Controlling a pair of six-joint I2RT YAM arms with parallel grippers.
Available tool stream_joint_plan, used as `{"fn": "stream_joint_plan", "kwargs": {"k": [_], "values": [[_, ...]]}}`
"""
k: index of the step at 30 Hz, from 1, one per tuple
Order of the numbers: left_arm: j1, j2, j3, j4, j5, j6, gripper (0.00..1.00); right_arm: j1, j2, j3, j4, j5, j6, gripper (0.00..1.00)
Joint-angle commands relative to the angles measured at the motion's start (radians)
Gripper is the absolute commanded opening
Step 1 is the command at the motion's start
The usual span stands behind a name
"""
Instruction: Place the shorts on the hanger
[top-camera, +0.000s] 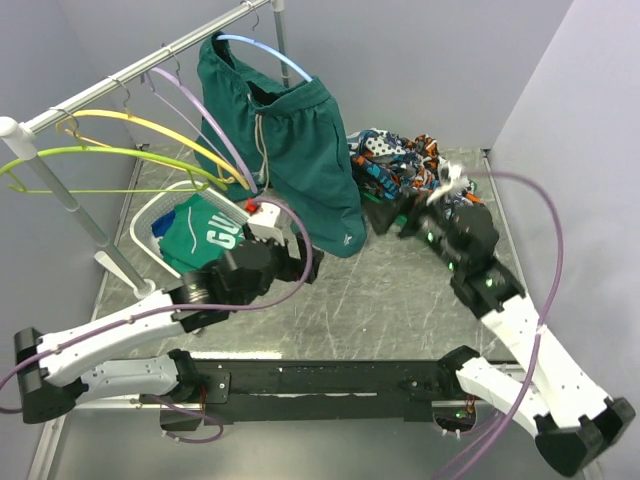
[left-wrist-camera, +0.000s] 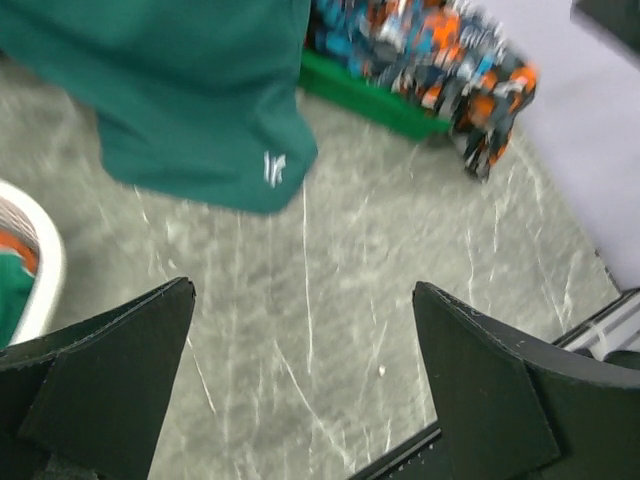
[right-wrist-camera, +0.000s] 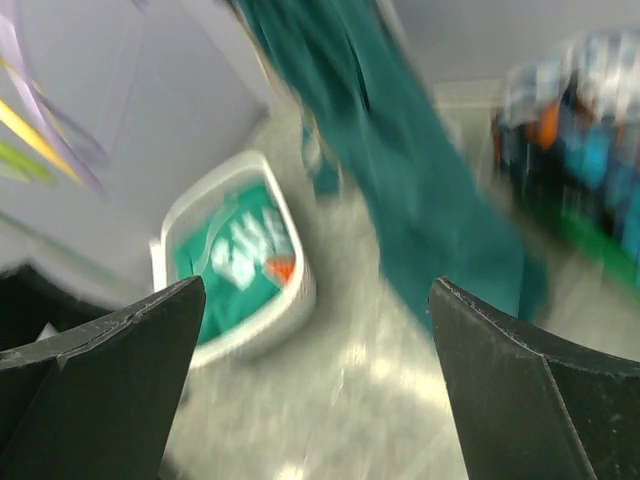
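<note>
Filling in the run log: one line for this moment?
shorts: hanging from blue hanger on rail | left gripper: open, empty | right gripper: open, empty

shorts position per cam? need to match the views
Top external: shorts upper centre, hanging on the light-blue hanger.
Left wrist: shorts upper left, cut by the top edge.
Right wrist: shorts top centre running down right, blurred.
Shared landmark: white basket, in all three.
</note>
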Motion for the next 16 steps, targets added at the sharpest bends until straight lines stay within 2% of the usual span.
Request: {"fn": "stream_joint_plan", "kwargs": {"k": [1,7,16], "values": [[0.003,0.031,-0.065,0.099,0.044,-0.1,0.96,0.006,-0.128,-0.155,-0.084,0.002,0.126,1.0],[0.003,0.022,-0.149,0.177,0.06,-0.157,0.96,0.006,-0.254,-0.244,-0.169,0.051,0.114,1.0],[0.003,-0.044,-0.183,0.182,0.015,-0.154,0.96,0.006,-0.253,-0.27,-0.145,0.066,0.102,1.0]]}}
